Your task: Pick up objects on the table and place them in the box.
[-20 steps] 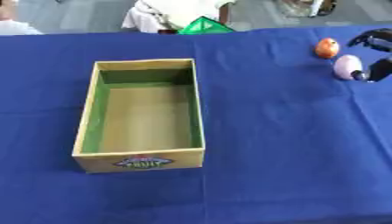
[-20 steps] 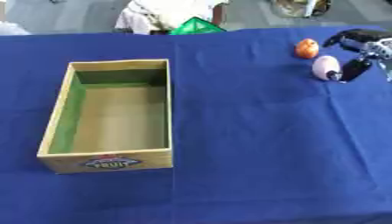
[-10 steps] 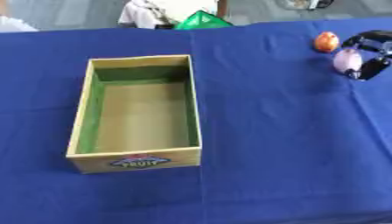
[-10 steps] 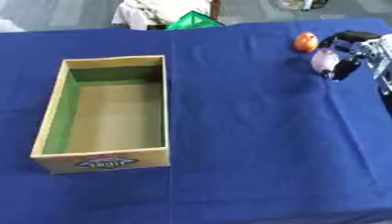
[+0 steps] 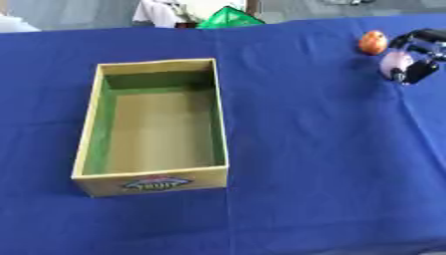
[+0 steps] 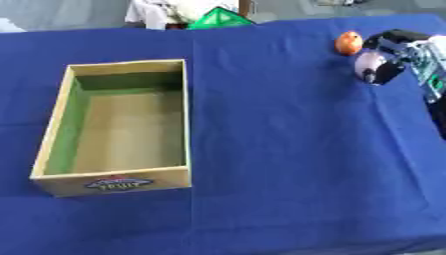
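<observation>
Far to the right of the box (image 6: pixel 118 124), near the orange ball (image 6: pixel 348 43), my right hand (image 6: pixel 396 50) has its fingers curled round a small pale egg-shaped thing (image 6: pixel 369 65) that looks light, smooth and slippery, so I am about to hold its round middle.

Box (image 5: pixel 153 184) open (cloth (image 5: pixel 313 149) bare).

robot hand (image 6: pixel 393 56) partly cut by right edge, half-hiding pale object (image 6: pixel 369 63)
</observation>
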